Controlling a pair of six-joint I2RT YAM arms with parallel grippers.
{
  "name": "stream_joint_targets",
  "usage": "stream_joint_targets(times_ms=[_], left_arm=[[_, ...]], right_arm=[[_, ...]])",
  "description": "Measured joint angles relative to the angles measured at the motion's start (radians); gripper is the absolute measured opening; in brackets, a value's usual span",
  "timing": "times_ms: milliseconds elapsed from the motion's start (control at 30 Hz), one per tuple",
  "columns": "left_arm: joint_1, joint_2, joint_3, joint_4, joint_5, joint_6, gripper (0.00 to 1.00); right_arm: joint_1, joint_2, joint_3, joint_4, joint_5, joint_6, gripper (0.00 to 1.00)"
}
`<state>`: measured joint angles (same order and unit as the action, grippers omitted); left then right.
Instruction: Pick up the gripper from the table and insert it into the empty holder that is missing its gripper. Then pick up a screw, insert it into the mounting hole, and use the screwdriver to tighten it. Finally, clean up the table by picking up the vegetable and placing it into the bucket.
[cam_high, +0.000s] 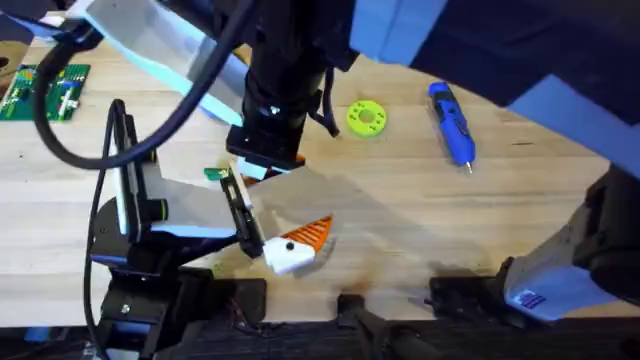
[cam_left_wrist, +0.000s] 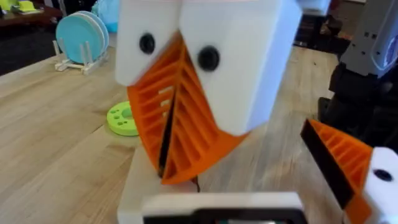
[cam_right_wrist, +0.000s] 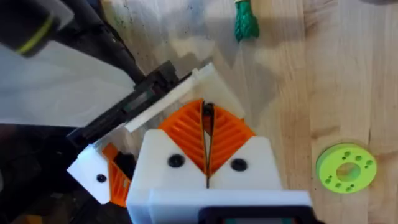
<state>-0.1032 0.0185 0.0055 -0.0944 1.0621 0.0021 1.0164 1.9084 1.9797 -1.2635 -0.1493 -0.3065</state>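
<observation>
Vegetable (cam_right_wrist: 246, 20) on table (cam_right_wrist: 280, 93); right claw (cam_right_wrist: 206, 112) together, left claw (cam_high: 300, 245) apart

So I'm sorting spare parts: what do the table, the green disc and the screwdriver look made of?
Table: wood, visible grain and plank seams. Green disc: likely matte plastic, uniform lime colour with small holes. Screwdriver: apparently blue plastic body with a thin metal tip.

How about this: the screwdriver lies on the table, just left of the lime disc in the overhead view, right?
Not quite. The overhead view shows the screwdriver lying on the table just right of the lime disc, not left of it.
</observation>
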Motion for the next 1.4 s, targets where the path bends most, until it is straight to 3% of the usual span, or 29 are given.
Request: stream_joint_targets(times_ms=[133, 267, 367, 533, 567, 933, 1233, 1333, 1367, 1400], left_arm=[[0.000, 0.000, 0.000, 0.000, 0.002, -0.003, 0.993], [0.000, 0.000, 0.000, -0.001, 0.008, -0.006, 0.993], [0.000, 0.000, 0.000, -0.001, 0.007, -0.006, 0.993], [0.000, -0.001, 0.000, 0.000, 0.008, 0.004, 0.993], [0.000, -0.001, 0.000, 0.000, 0.008, 0.006, 0.993], [0.000, -0.001, 0.000, 0.000, 0.008, 0.014, 0.993], [0.000, -0.001, 0.000, 0.000, 0.008, 0.017, 0.995], [0.000, -0.001, 0.000, 0.000, 0.008, 0.018, 0.927], [0.000, -0.001, 0.000, 0.000, 0.008, 0.019, 0.703], [0.000, -0.001, 0.000, 0.000, 0.008, 0.018, 0.558]], right_arm=[[0.000, 0.000, 0.000, -0.004, 0.001, 0.000, 0.017], [0.001, 0.000, 0.000, -0.009, 0.002, 0.006, 0.190], [0.005, 0.000, 0.000, -0.017, -0.003, 0.008, 0.398], [-0.002, -0.018, 0.000, -0.029, 0.016, 0.007, 0.936], [-0.005, -0.026, 0.000, -0.028, 0.018, 0.006, 0.981], [-0.049, -0.170, 0.000, -0.028, 0.010, 0.007, 0.994], [-0.217, -0.288, 0.001, -0.087, 0.010, 0.017, 0.994], [-0.304, -0.320, 0.001, -0.116, 0.013, 0.022, 0.993], [-0.394, -0.354, 0.001, -0.129, 0.019, 0.023, 0.993], [-0.425, -0.368, 0.001, -0.129, 0.019, 0.023, 0.993]])
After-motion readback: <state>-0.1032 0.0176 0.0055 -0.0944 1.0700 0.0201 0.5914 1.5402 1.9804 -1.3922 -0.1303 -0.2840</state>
